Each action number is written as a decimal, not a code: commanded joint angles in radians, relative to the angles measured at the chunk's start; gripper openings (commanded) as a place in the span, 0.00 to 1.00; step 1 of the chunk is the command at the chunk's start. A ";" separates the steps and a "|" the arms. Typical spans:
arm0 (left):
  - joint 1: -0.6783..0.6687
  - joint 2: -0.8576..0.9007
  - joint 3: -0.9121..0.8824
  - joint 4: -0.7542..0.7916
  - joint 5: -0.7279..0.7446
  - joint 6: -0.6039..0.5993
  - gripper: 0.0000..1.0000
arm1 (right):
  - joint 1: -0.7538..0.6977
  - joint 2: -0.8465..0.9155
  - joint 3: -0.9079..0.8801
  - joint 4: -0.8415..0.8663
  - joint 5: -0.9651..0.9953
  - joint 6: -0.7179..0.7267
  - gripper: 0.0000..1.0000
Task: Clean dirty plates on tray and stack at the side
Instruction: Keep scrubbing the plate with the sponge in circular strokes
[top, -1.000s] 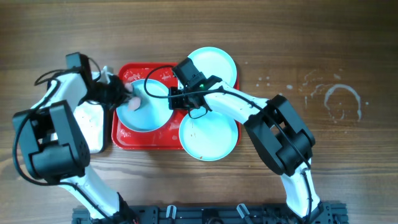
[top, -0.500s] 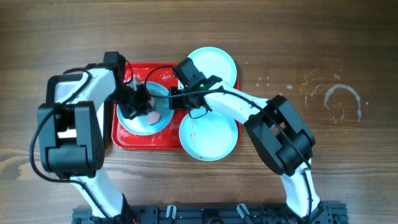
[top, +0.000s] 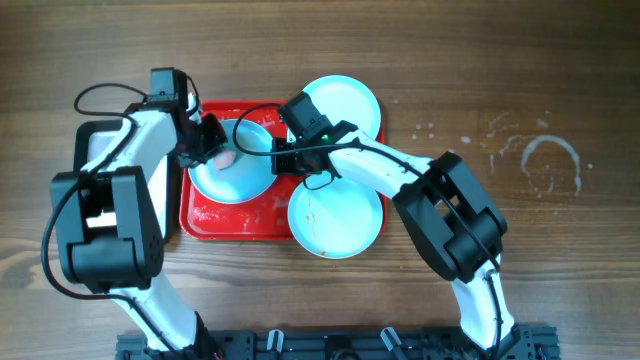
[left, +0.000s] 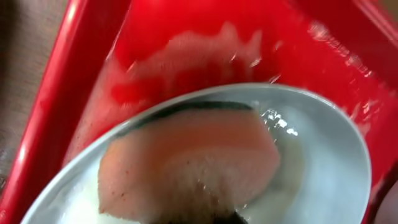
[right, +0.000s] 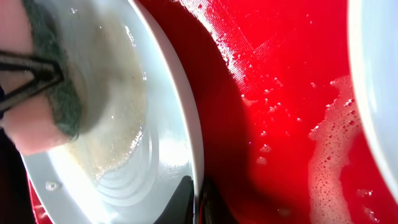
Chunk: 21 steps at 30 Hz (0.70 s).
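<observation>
A pale blue plate (top: 240, 175) lies tilted on the left half of the red tray (top: 235, 222). My right gripper (top: 281, 158) is shut on this plate's right rim (right: 186, 124), one finger on each side of the edge (right: 199, 200). My left gripper (top: 213, 148) is shut on a pink sponge (top: 226, 157) with a dark green scouring face. The sponge (left: 186, 168) presses on the plate's upper-left inside (left: 317, 155), which is wet and sudsy. Two more plates overhang the tray's right side, one at the back (top: 345, 100) and one at the front (top: 335, 218).
Foam and water lie on the tray floor (right: 280, 93). A black-rimmed tray with a white inside (top: 95, 150) sits left of the red tray, mostly under my left arm. Dried water marks (top: 545, 160) spot the wooden table at the right.
My left gripper swept the sponge down to the plate's middle, then back up to its upper-left part. The right gripper has kept its hold on the rim without moving.
</observation>
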 joint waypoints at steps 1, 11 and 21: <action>-0.052 0.067 -0.016 0.047 -0.107 -0.020 0.04 | -0.002 0.035 -0.013 -0.016 0.007 -0.024 0.04; -0.214 0.066 -0.016 -0.113 0.090 0.269 0.04 | -0.001 0.035 -0.013 -0.015 0.007 -0.026 0.04; -0.061 0.067 -0.016 -0.105 -0.172 0.103 0.04 | -0.001 0.035 -0.013 -0.015 0.007 -0.026 0.04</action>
